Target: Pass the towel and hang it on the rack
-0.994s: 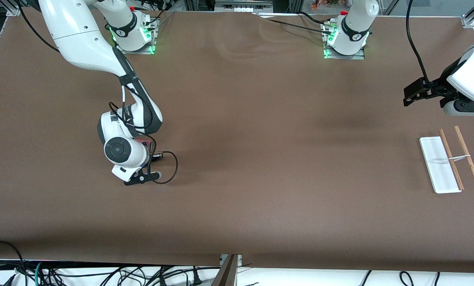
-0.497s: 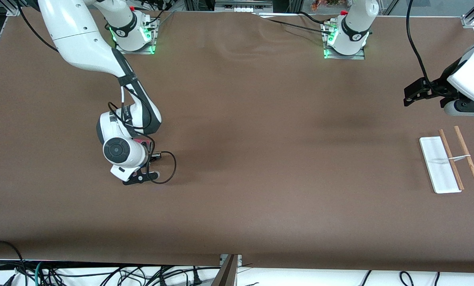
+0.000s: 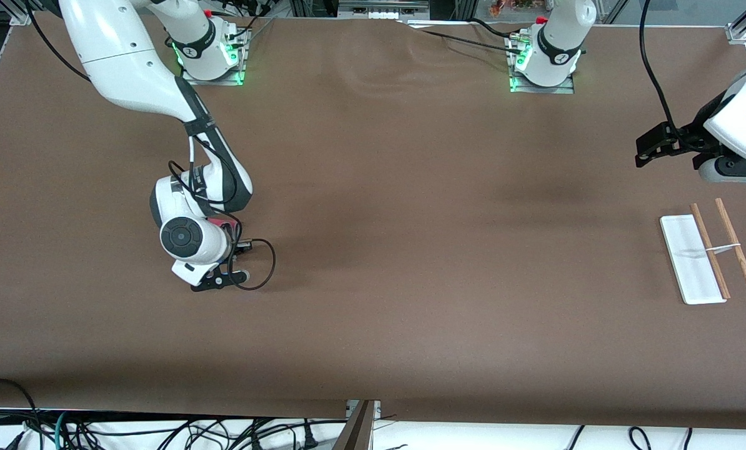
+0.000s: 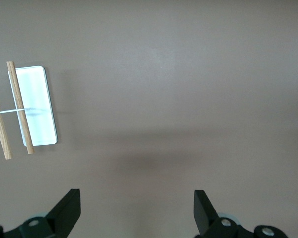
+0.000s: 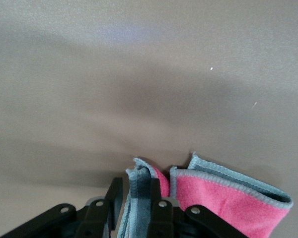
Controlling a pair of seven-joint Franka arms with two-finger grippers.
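Note:
My right gripper (image 5: 135,201) is part open and closing on a fold of the pink-red towel (image 5: 223,198) with grey edging. The grey fold sits between the two fingers (image 5: 156,203), and the rest of the cloth spreads out beside them, just above the brown table. In the front view only a pink sliver of the towel (image 3: 226,222) shows under the right wrist, which hides the right gripper (image 3: 209,253). The rack (image 3: 691,259), a white base with two wooden rods, lies at the left arm's end of the table; it also shows in the left wrist view (image 4: 36,106). My left gripper (image 4: 137,213) is open and empty, and waits in the air (image 3: 710,170) above the table beside the rack.
The brown table cover (image 3: 410,250) stretches between the two arms. The arm bases (image 3: 210,56) (image 3: 545,62) stand along the edge farthest from the front camera. A black cable loop (image 3: 260,265) hangs off the right wrist.
My right gripper, part open around the towel, has shifted slightly toward the right arm's end of the table. The left arm has not moved.

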